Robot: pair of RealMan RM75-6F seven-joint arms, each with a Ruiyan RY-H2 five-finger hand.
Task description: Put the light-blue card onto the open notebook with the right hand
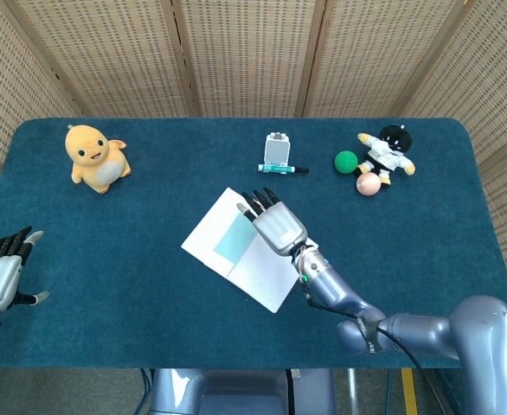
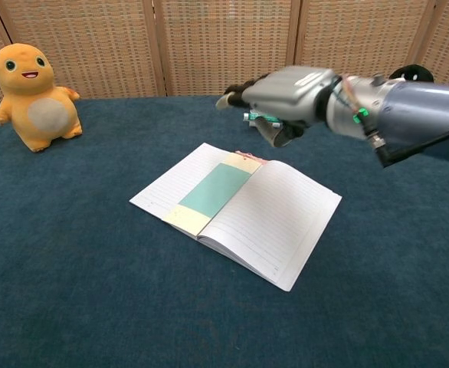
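Note:
The open notebook (image 2: pixel 263 218) (image 1: pixel 210 226) lies in the middle of the blue table. The light-blue card (image 2: pixel 215 186) (image 1: pixel 234 236) lies flat on its left page beside the spine, with nothing touching it. My right hand (image 2: pixel 286 94) (image 1: pixel 275 223) hovers well above the notebook, fingers spread and empty. In the head view it hides part of the right page. My left hand (image 1: pixel 1 270) is held open at the table's left edge, holding nothing.
A yellow plush (image 2: pixel 31 96) sits at the back left. A small white stand (image 1: pixel 276 148) and a teal marker (image 1: pixel 281 169) are at the back centre. A green ball (image 1: pixel 346 161), a panda doll (image 1: pixel 388 150) and a pink ball (image 1: pixel 368 183) are at the back right.

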